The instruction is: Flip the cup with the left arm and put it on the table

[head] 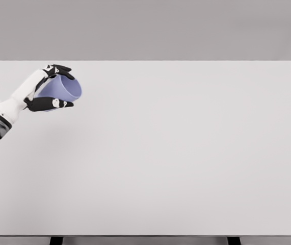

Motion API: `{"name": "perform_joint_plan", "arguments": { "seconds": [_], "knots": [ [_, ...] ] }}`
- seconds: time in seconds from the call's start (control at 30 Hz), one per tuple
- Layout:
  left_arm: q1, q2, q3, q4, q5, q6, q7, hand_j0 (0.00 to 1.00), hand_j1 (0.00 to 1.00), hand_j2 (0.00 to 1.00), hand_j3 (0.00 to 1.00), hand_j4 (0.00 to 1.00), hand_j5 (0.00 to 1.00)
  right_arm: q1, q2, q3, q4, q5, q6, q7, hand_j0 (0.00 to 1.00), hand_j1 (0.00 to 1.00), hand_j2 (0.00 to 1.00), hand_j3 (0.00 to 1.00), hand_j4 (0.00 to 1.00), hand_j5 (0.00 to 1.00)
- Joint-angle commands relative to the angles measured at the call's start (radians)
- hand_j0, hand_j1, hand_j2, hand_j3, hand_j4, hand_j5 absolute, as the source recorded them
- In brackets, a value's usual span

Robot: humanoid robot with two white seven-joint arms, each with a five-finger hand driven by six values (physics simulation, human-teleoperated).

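**Left hand is gripping the cup mid-flip near the desk's far left corner**

Left hand [51,87] is reaching in from the left edge, and it is wrapping its fingers around the cup [63,89], dark fingertips [62,70] curling over the top side while the thumb is pressing along the underside. Under it all, the desk [186,163] is spreading out wide and pale, filling nearly the whole view.

Now to the lavender cup itself: it is lying tilted on its side in the grasp, one end pointing right, toward the middle of the desk. It appears to be hanging above the surface, not resting on it, though no clear shadow is confirming that. Whether that end is the mouth or the base is hard to tell from here.

So the turn looks partway done. To finish it well, the wrist is going to need to keep rolling until the cup stands level, and the grip should be staying firm through that roll, since a smooth wall can slip. Lowering should wait until the base faces squarely down; releasing while tilted risks a topple or a roll.

The right arm is not showing.
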Motion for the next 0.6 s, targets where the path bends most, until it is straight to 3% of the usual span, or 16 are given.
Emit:
{"name": "perform_joint_plan", "arguments": {
  "seconds": [0.0,0.07,0.2,0.3,0.47,0.57],
  "knots": [
    [0.005,-0.040,-0.002,0.022,0.001,-0.128,0.011,0.52,0.52,0.52,0.52,0.52,0.52,0.000,0.000,0.000,0.000,0.000,-0.001,0.000,1.00,1.00,1.00,1.00,1.00,1.00],
    [0.031,-0.080,0.005,0.038,0.015,-0.228,0.011,0.58,0.58,0.58,0.58,0.58,0.58,0.000,0.000,0.002,0.000,0.000,0.001,0.000,1.00,1.00,1.00,1.00,1.00,1.00],
    [0.067,-0.166,0.007,0.094,0.099,-0.388,0.013,0.58,0.58,0.58,0.58,0.58,0.58,0.000,0.000,0.000,0.000,0.001,-0.001,0.000,1.00,1.00,1.00,1.00,1.00,1.00],
    [0.087,-0.224,0.007,0.146,0.113,-0.463,0.105,0.59,0.59,0.59,0.59,0.59,0.59,0.000,0.000,0.000,0.000,0.000,-0.001,0.000,1.00,1.00,1.00,1.00,1.00,1.00],
    [0.097,-0.255,0.007,0.178,0.133,-0.463,0.123,0.59,0.59,0.59,0.59,0.59,0.59,0.000,0.000,0.000,0.000,0.000,0.001,0.000,1.00,1.00,1.00,1.00,1.00,1.00],
    [0.117,-0.315,0.004,0.259,0.131,-0.463,0.212,0.60,0.60,0.60,0.60,0.60,0.60,0.000,0.000,0.000,0.000,0.001,0.001,0.000,1.00,1.00,1.00,1.00,1.00,1.00]
  ]
}}
